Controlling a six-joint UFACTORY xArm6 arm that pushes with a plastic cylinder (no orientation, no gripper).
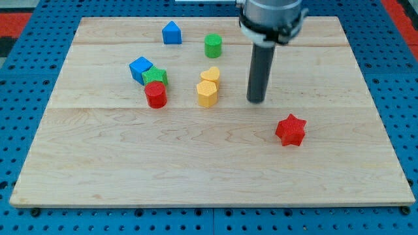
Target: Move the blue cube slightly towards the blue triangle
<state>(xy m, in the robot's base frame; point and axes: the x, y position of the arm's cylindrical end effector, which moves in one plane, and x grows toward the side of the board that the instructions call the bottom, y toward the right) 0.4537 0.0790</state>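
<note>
The blue cube [140,68] lies at the board's upper left, touching a green star-shaped block [155,76] on its right. The blue triangle [172,32] stands near the view's top, up and to the right of the cube. My tip [256,100] rests on the board right of centre, well to the right of the blue cube and apart from every block. The rod rises from it to the arm at the view's top.
A red cylinder [156,94] sits just below the green star. A green cylinder [213,46] is right of the blue triangle. A yellow heart [210,75] and a yellow hexagon [207,93] stand left of my tip. A red star [290,130] lies at lower right.
</note>
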